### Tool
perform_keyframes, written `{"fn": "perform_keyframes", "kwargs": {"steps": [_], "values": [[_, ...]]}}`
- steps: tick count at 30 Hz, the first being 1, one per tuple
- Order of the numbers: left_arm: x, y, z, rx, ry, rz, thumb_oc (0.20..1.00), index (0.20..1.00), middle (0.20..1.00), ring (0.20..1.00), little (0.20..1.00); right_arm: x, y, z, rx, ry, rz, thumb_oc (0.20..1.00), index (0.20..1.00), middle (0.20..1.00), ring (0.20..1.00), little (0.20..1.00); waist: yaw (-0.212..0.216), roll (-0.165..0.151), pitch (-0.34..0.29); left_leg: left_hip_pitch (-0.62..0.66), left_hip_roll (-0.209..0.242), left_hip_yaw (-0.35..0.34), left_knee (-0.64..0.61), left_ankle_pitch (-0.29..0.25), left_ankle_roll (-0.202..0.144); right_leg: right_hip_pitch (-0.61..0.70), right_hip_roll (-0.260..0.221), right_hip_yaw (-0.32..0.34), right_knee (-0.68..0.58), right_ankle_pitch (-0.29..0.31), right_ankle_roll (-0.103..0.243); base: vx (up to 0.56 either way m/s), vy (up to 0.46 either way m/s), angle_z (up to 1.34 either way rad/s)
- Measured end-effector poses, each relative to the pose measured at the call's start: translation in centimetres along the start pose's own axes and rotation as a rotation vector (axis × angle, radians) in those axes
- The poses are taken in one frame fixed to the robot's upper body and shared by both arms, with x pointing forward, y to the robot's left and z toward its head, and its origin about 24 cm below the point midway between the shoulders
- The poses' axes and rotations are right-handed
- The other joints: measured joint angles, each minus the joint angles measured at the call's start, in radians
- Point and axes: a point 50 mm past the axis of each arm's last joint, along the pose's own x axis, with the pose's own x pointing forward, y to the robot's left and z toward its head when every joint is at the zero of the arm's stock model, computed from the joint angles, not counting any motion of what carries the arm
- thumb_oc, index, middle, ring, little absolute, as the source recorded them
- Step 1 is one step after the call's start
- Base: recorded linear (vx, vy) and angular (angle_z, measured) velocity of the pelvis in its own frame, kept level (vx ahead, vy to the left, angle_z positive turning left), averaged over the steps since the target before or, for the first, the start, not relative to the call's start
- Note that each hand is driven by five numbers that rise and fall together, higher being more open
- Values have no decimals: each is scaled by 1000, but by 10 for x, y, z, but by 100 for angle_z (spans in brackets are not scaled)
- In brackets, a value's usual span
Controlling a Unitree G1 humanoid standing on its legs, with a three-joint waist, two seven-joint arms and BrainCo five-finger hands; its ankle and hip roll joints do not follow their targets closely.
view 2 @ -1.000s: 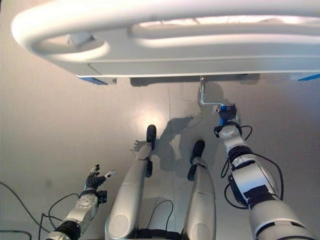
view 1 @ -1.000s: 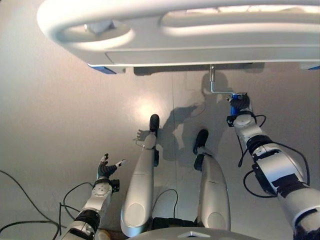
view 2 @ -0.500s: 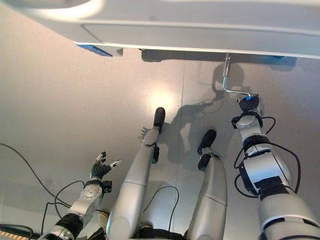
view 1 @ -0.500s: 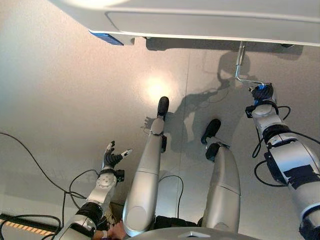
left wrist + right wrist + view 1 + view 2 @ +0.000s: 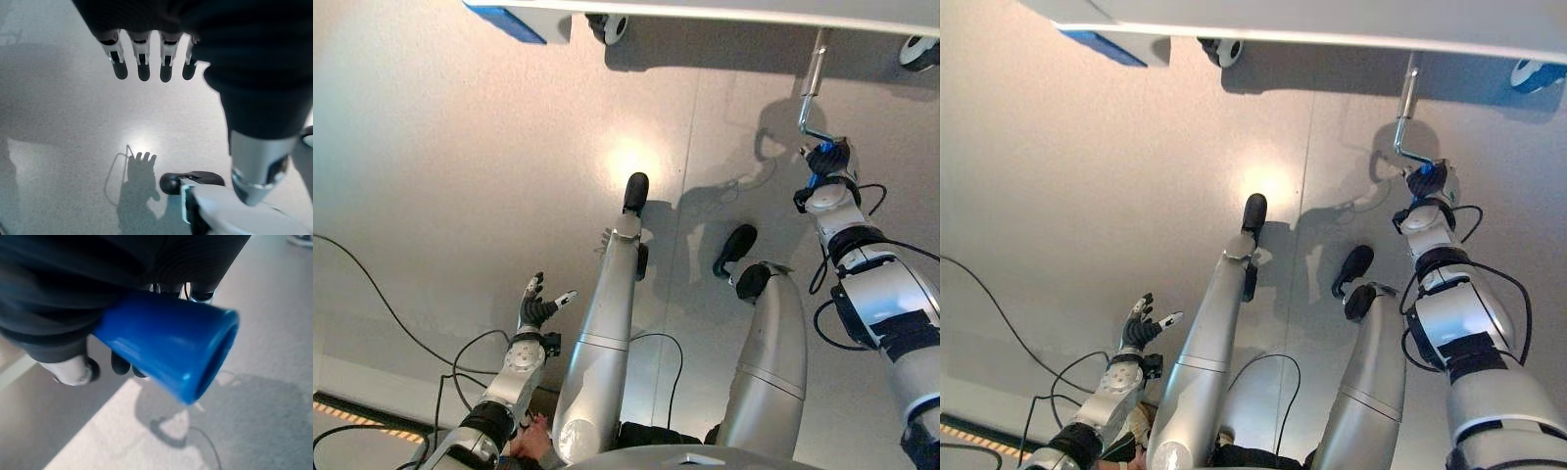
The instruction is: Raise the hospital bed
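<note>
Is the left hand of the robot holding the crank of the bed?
No, the left hand hangs open over the floor, and the right hand grips the blue handle of the crank.

- I get even, fairly bright light from overhead, with one glare spot on the floor (image 5: 628, 162) in the head views.
- The bed frame (image 5: 724, 10) and crank (image 5: 810, 93) cast soft shadows on the floor beneath them.
- My right wrist view shows the blue crank handle (image 5: 168, 345) smeared and out of focus.
- In my left wrist view, the left hand (image 5: 146, 58) casts a crisp shadow.
</note>
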Motion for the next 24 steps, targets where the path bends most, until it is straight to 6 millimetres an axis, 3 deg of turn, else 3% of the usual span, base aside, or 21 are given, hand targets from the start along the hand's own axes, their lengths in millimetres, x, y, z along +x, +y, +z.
{"fn": "perform_keyframes", "kwargs": {"steps": [17, 18, 19, 20, 24], "values": [[0, 4, 9, 11, -49, 22, 1000, 1000, 1000, 1000, 1000, 1, 2, 26, 22, -25, -46, 200, 200, 200, 200, 200, 2, 9, -4, -92, -36, -22, 50, -15, -13, -86, -20, 4, 70, -13, 2, 31, 2, 5], [1, 5, 10, 10, -53, 26, 1000, 1000, 1000, 1000, 1000, 0, 3, 27, 23, -26, -47, 200, 200, 200, 200, 200, 0, 9, -4, -96, -38, -22, 48, -22, -23, -88, -25, 2, 69, -13, 1, 12, 7, 13], [-1, 5, 6, 13, -41, 30, 1000, 1000, 1000, 1000, 1000, -1, 6, 28, 27, -32, -44, 200, 200, 200, 200, 200, -2, 11, -5, -119, -53, -27, 174, -68, -7, -94, -45, -5, 79, -12, -4, 14, 10, -9], [-5, 5, -1, 15, -18, 33, 1000, 1000, 1000, 1000, 1000, -2, 8, 31, 29, -42, -37, 200, 200, 200, 200, 200, 0, 13, -6, -107, -51, -26, 251, -150, 7, -98, -45, -10, 96, -13, -2, 14, 5, -23], [-4, 9, 2, 14, -33, 47, 1000, 1000, 1000, 1000, 1000, -5, 16, 45, 53, -88, -26, 200, 200, 200, 200, 200, -3, 21, -11, -130, -58, -32, 252, -160, 3, -109, -36, 2, 149, -56, -2, 5, -1, 1]]}}
